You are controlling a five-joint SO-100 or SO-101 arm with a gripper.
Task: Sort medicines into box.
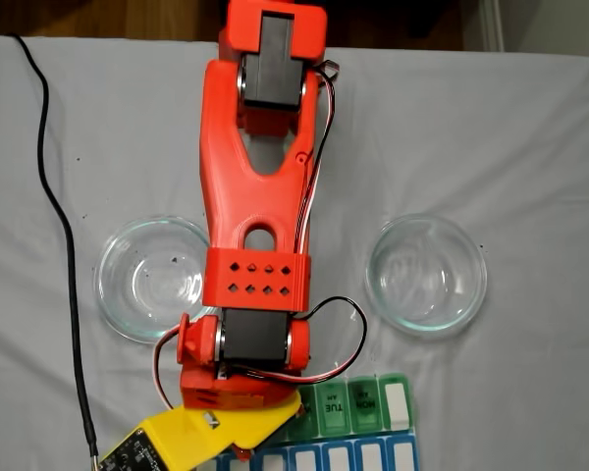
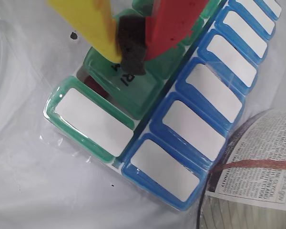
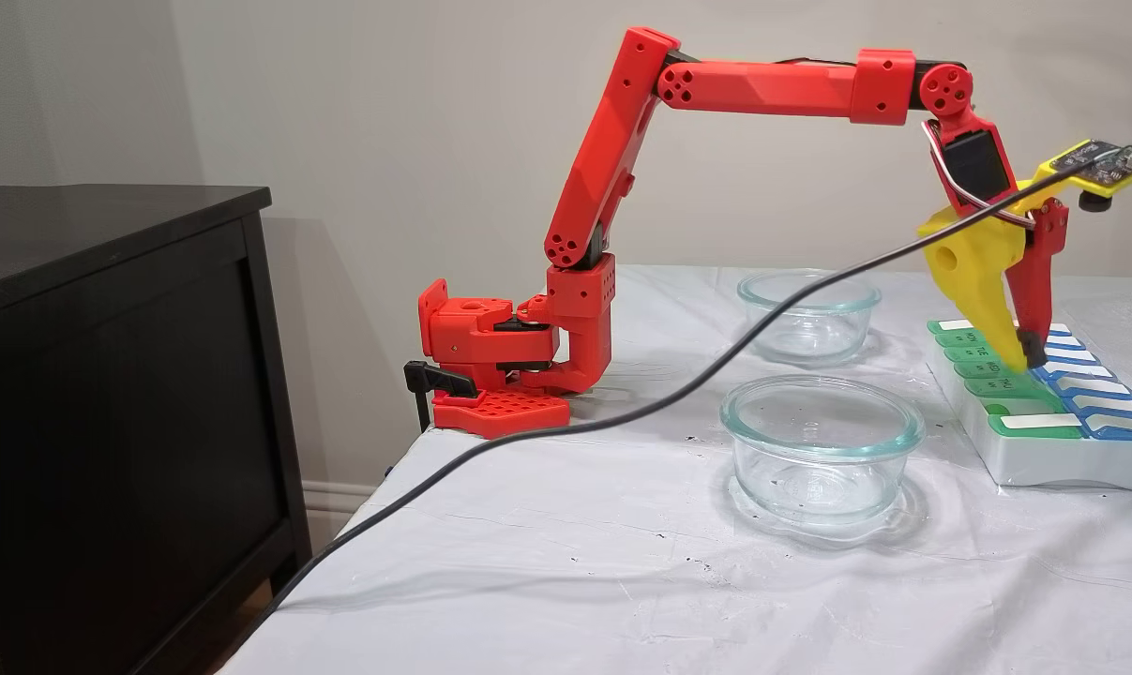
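Wrist view shows the jaws [image 2: 131, 50] right over the green row of the pill box [image 2: 181, 157], with the yellow finger and the red finger drawn close around a dark lump at their tips. That lump is only the black tip padding, but I cannot say if the jaws are pinching something or simply pressed together. Beneath them one green lid looks tilted up, and a dark reddish patch shows in the opening beside it; it may be a pill already in its slot, though it is too blurred to be sure.

Judging by this, the step in hand may be the closing of a green compartment's lid. The next move would call for the jaws to lift straight up without catching the raised lid.

From the side fixed view, the jaws [image 3: 1030, 361] touch down near the middle of the pill box [image 3: 1044, 464] at the table's [image 3: 547, 562] far right, well apart from the two glass bowls [image 3: 821, 441], which look empty.

Readable writing: "TUE" and "MON" with "AM" on green lids in the top-down fixed view [image 1: 361, 400]; part of "FRI" under the jaws in the wrist view. A printed paper [image 2: 257, 162] lies beside the blue row, its text too small to read.
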